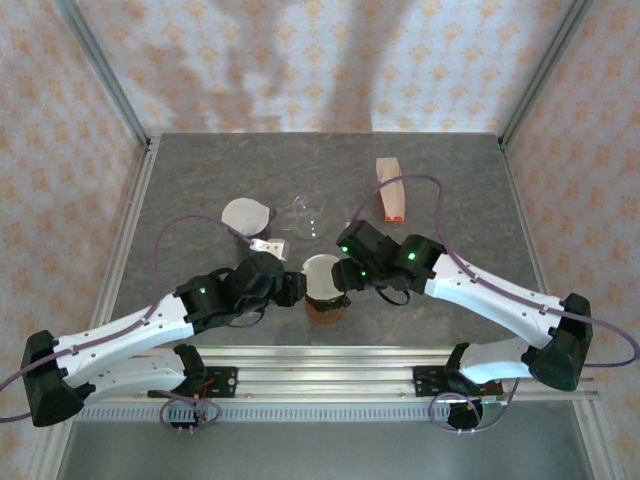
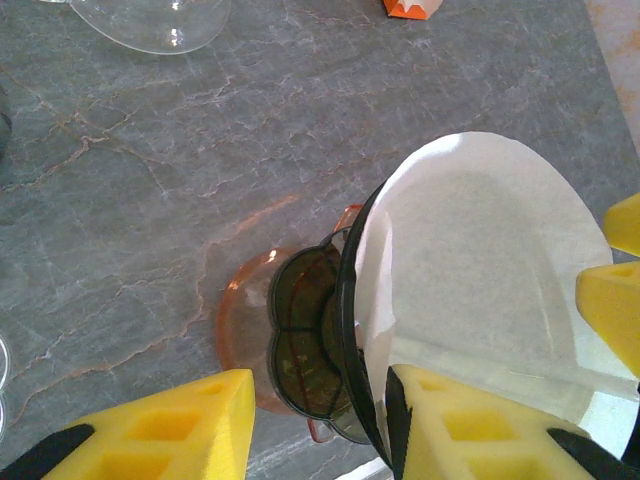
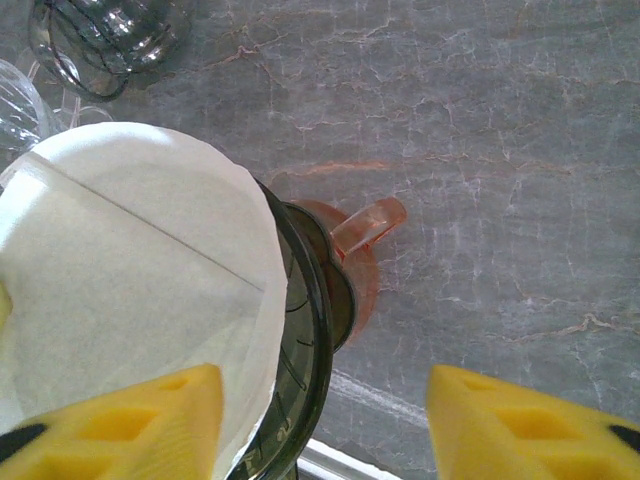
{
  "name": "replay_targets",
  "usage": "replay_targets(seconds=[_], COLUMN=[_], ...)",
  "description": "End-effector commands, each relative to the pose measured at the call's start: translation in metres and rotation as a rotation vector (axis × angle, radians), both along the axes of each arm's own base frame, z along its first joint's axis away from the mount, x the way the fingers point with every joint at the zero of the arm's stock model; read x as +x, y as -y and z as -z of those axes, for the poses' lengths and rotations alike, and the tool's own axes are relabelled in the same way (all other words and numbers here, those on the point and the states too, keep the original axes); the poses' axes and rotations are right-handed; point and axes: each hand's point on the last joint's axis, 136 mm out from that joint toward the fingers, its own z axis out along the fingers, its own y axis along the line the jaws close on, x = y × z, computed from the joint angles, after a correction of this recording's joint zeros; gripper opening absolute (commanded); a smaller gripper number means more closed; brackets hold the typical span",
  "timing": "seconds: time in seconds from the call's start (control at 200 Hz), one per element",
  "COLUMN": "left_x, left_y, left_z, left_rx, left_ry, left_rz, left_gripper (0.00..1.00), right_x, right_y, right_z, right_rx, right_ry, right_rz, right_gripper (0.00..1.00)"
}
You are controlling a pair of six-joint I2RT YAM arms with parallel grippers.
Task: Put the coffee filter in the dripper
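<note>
The dripper [image 1: 326,308] is a smoky dark cone on an orange base, standing near the table's front edge. The white paper coffee filter [image 1: 322,272] sits opened inside it, standing above the rim. In the left wrist view my left gripper [image 2: 318,400] is open astride the dripper [image 2: 305,330] rim, one yellow finger against the filter [image 2: 480,260], the other clear outside. My right gripper [image 3: 325,385] is open too, one finger over the filter [image 3: 130,260] and one well outside the dripper [image 3: 310,320]. From above, the left gripper [image 1: 293,290] and right gripper [image 1: 350,278] flank the dripper.
A clear glass vessel [image 1: 303,212] and a round pale disc [image 1: 246,215] lie behind the dripper. An orange and white pack [image 1: 392,187] lies further back right. A metal rail [image 1: 330,375] runs along the near edge just in front of the dripper.
</note>
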Motion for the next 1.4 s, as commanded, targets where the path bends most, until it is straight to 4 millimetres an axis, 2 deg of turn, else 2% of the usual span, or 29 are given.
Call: replay_targets(seconds=[0.0,0.13,0.165,0.245,0.581,0.716,0.956,1.061,1.226,1.331,1.396], left_x=[0.002,0.002,0.002,0.001,0.002,0.002,0.001,0.001,0.001,0.001,0.001], left_y=[0.000,0.001,0.001,0.000,0.003,0.001,-0.001,-0.001,0.000,0.000,-0.001], left_z=[0.000,0.002,0.002,0.002,0.002,0.004,0.006,0.005,0.005,0.006,0.007], left_rx=[-0.008,-0.009,-0.009,-0.010,-0.016,-0.007,-0.002,-0.006,-0.008,-0.005,-0.001], left_ry=[-0.004,-0.007,-0.008,-0.005,-0.005,-0.007,-0.013,-0.009,-0.008,-0.011,-0.013], left_rz=[-0.008,-0.005,-0.006,-0.009,-0.003,-0.003,-0.008,-0.008,-0.008,-0.007,-0.007], left_gripper=[0.41,0.41,0.41,0.41,0.41,0.40,0.38,0.38,0.39,0.39,0.39], right_x=[0.009,0.015,0.015,0.017,0.005,0.003,0.005,0.008,0.013,0.017,0.018], right_y=[-0.007,-0.016,-0.018,-0.016,0.010,0.016,0.019,0.013,-0.010,-0.022,-0.027], right_z=[-0.013,-0.010,-0.008,-0.003,0.006,0.013,0.015,0.006,-0.015,-0.011,-0.002], right_rx=[0.015,-0.020,-0.027,-0.064,-0.095,-0.104,-0.109,-0.081,-0.007,-0.009,-0.029], right_ry=[0.033,0.018,0.014,0.004,0.000,-0.005,0.010,0.026,0.063,0.036,0.002], right_rz=[-0.002,-0.029,-0.032,-0.031,0.004,0.020,0.042,0.025,-0.024,-0.034,-0.038], right_gripper=[0.62,0.66,0.70,0.71,0.60,0.54,0.53,0.55,0.68,0.70,0.70])
